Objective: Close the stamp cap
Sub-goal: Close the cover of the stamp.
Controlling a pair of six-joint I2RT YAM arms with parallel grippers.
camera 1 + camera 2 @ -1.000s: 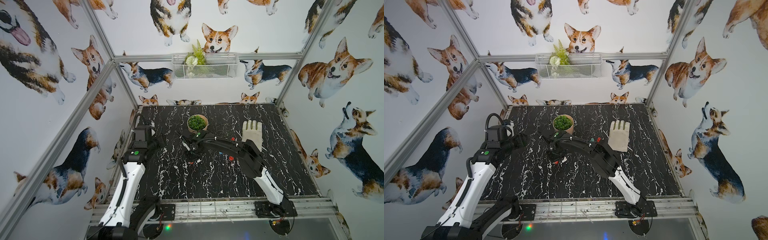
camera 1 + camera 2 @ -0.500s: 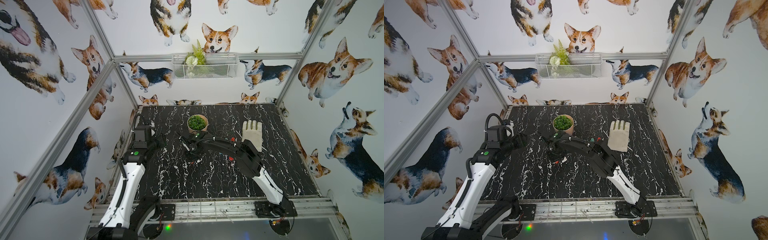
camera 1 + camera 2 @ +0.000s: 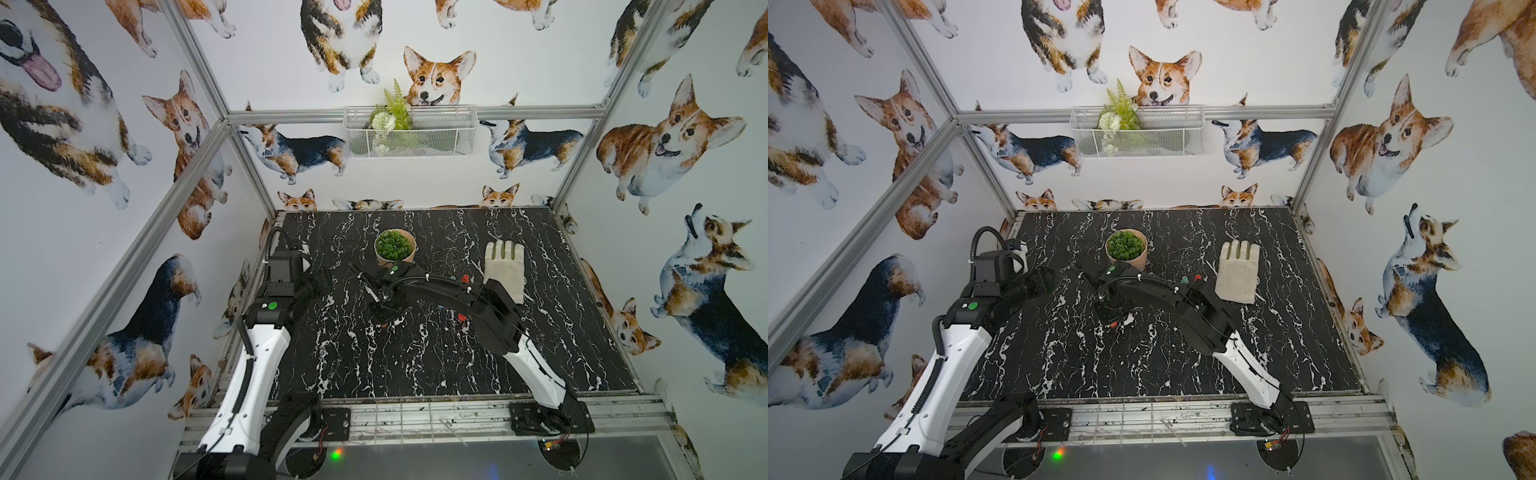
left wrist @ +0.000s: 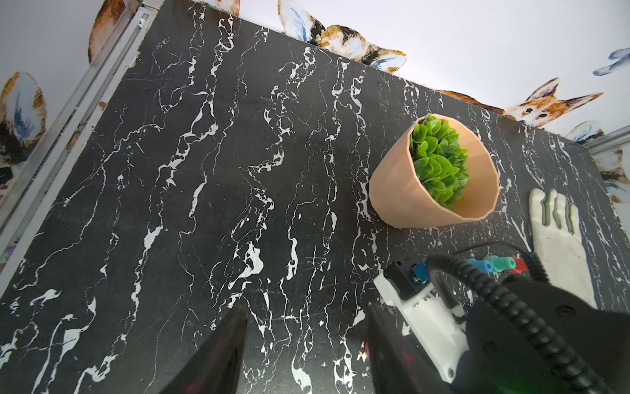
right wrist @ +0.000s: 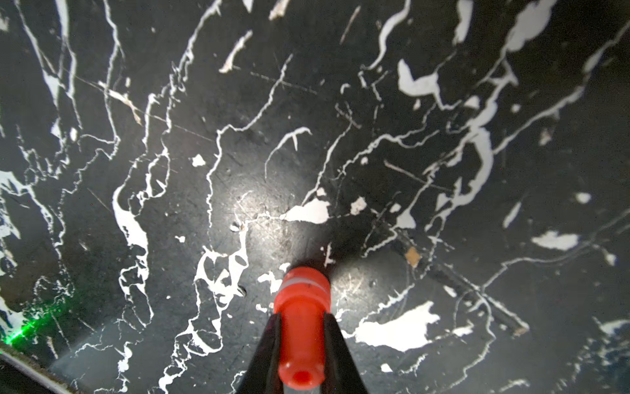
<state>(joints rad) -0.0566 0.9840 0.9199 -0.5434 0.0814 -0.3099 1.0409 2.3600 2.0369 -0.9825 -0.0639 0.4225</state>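
**Red stamp held end-down at mid-worktop**

The red stamp (image 5: 301, 296) is pinched between the fingers of the right pincer (image 5: 302, 317). Its long axis is laid along them, and its wide end is aimed straight at the worktop (image 5: 443, 136), on the robot's side of the potted plant (image 3: 1126, 245). Contact appears made (a pale seam is seen near that end, so the cap is judged not fully seated). A push along that axis is called for. The left pincer (image 4: 306, 327) is held part-spread and empty, well apart.
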